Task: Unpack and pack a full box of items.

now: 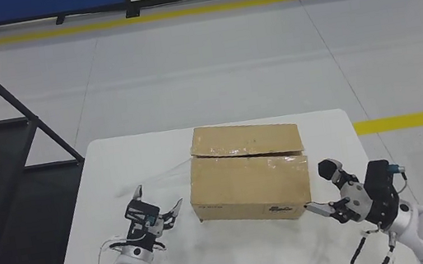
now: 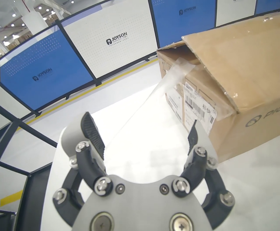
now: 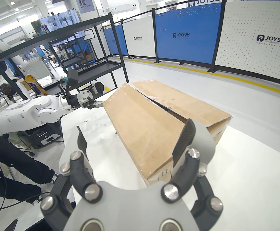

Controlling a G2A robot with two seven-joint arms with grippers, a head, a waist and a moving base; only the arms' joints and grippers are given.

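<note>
At the middle of the white bench [image 1: 118, 172] you have the brown corrugated cardboard box [image 1: 247, 172] [image 2: 240, 76] [image 3: 148, 122], resting flat with its long side across your view. Its two top flaps lie down, but a dark gap runs along the seam between them. A strip of clear packing tape [image 2: 172, 76] [image 1: 169, 172] hangs loose from the upper edge of the box's left end and slants down toward the bench, passing beside a white shipping label [image 2: 196, 105] stuck on that end.

Your left end effector [image 1: 158, 200] [image 2: 140, 122] [image 3: 100, 96] sits near that left end, fingers spread apart and gripping nothing. Your right end effector [image 1: 322, 189] [image 3: 134, 126] sits just beside the box's near right corner, also spread wide and empty; you cannot tell whether a finger touches the cardboard.

Left of the bench stands a black metal shelf rack [image 1: 0, 165]. Beyond it, a yellow floor line [image 1: 176, 13] runs in front of blue and white partition panels [image 1: 41, 2].
</note>
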